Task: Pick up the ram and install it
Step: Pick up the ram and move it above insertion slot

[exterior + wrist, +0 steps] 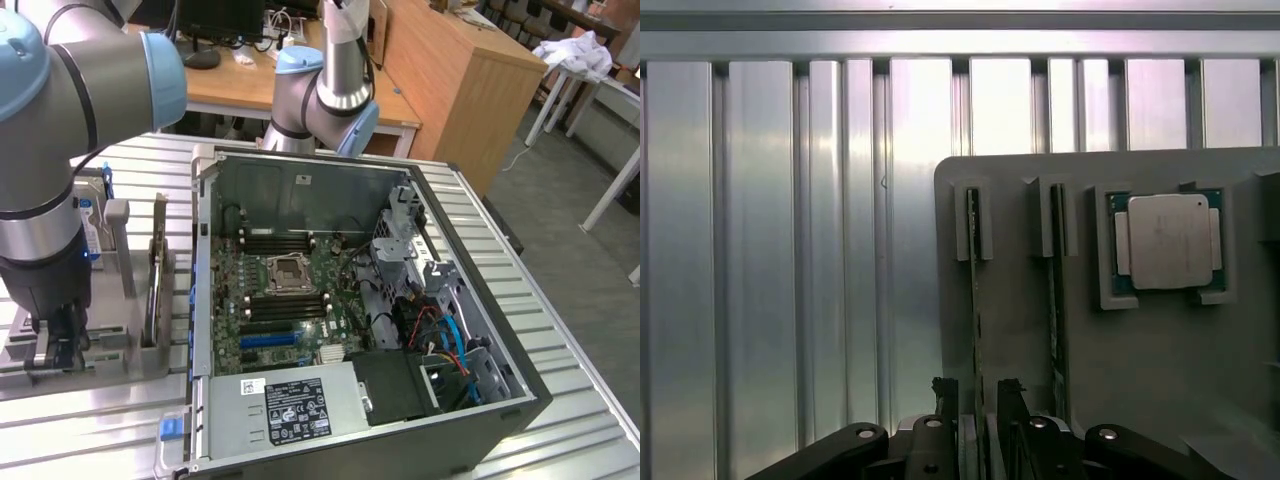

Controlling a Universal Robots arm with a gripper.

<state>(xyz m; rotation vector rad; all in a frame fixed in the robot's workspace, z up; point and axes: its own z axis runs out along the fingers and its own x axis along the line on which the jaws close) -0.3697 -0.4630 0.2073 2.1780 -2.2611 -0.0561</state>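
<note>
Wrist view: looks down on a flat grey plastic holder block (1020, 330) that lies on the ribbed aluminium desk (790, 250).
Ram: long, thin green circuit-board stick (976, 300), seen edge-on. It stands on edge in the holder slot nearest the holder's outer edge.
Second stick: a similar thin board (1056, 300) stands on edge in the neighbouring holder slot, parallel to the ram and apart from it.
Processor: small square silver chip (1168, 240) sits flat in a recess of the holder, on the far side of the second stick from the ram.
Tool: black two-fingered tool (975, 392) is at one end of the holder. It is closed to a narrow gap, with one finger (945, 390) on each side of the ram. The pads appear against the board, and the ram is grasped.
Exterior view: grey and light-blue robot arm (40, 200) reaches down, with the tool (55, 345) low over the holder (115, 362).
Computer: open black desktop case (480, 400) lies on its side just beside the holder, toward the exterior view's right. The green motherboard (290, 290) is exposed inside.
Task state: ram is seated in its holder slot, not lifted, and well apart from the motherboard.
</note>
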